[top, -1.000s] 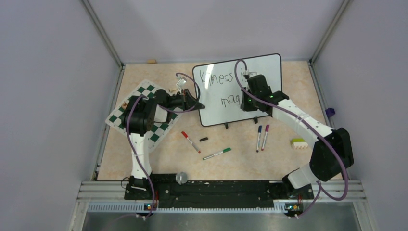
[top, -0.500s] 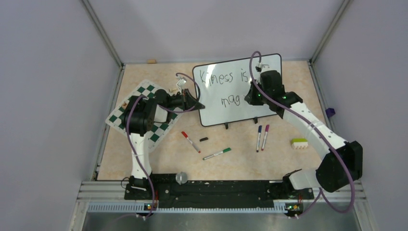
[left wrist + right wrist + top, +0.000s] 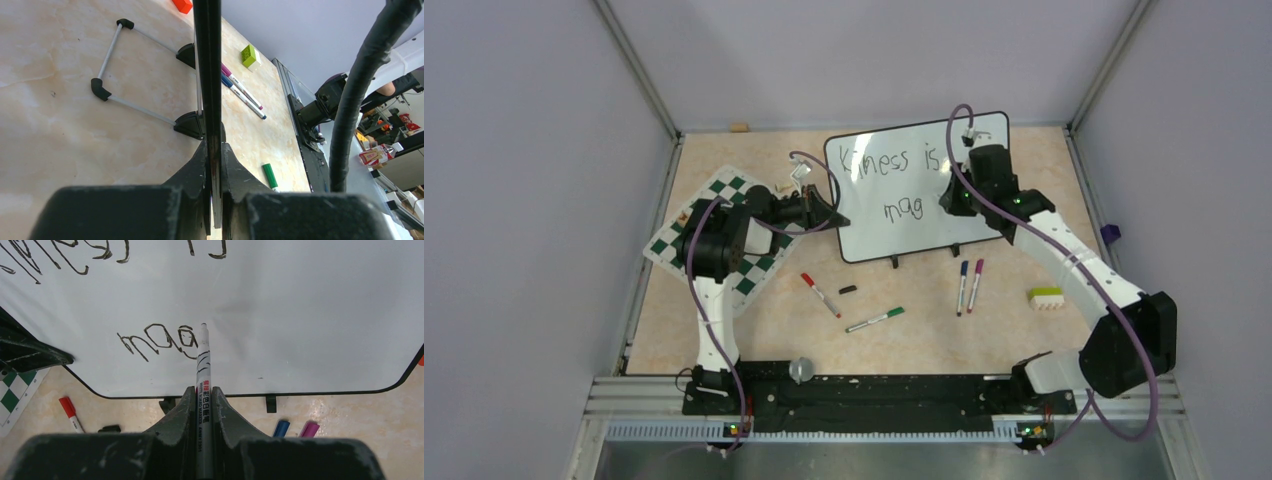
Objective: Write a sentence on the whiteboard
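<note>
The whiteboard stands tilted at the back middle of the table. The sentence on it reads "Kiness is" above "mag". My left gripper is shut on the board's left edge; the left wrist view shows the thin edge between the fingers of the left gripper. My right gripper is shut on a black-inked marker. Its tip sits at the board just right of the "g" of "mag". I cannot tell whether it touches.
A green-and-white chess mat lies under the left arm. In front of the board lie a red marker, a black cap, a green marker, blue and magenta markers, and a green-white block.
My right gripper has moved right and a little up along the board with the marker, uncovering "is" and the end of "mag". The left gripper and the board have not moved.
</note>
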Controlling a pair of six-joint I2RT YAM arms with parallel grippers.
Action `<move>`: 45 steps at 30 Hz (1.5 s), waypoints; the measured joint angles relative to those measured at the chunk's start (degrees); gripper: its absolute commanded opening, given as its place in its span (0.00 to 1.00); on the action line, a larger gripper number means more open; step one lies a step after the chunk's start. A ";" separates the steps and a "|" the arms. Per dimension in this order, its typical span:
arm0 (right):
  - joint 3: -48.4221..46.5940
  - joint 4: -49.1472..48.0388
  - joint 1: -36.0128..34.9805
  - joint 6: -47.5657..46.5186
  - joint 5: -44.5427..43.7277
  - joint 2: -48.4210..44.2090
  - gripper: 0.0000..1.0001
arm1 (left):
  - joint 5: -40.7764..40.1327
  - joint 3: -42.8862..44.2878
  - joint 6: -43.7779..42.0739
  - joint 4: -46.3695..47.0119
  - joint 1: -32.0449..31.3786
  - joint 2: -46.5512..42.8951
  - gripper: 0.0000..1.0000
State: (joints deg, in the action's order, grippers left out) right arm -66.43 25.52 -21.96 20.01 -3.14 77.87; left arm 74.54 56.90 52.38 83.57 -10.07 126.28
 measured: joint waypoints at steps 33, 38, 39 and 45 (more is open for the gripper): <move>-2.29 -2.75 0.00 -0.94 0.24 4.74 0.00 | 0.00 0.00 0.00 0.00 0.00 0.00 0.00; -2.29 -2.78 0.00 -0.92 0.15 4.74 0.00 | 0.00 0.00 0.00 0.00 0.00 0.00 0.00; -2.29 -2.80 0.00 -0.92 0.22 4.74 0.00 | 0.00 0.00 0.00 -0.02 0.00 0.00 0.00; -2.29 -2.80 0.00 -0.92 0.33 4.74 0.00 | 0.00 0.00 0.00 -0.02 0.00 0.00 0.00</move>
State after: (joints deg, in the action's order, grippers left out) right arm -68.73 22.72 -21.96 19.09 -2.81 82.61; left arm 74.54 56.90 52.38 83.55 -10.07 126.28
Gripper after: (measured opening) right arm 0.088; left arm 0.074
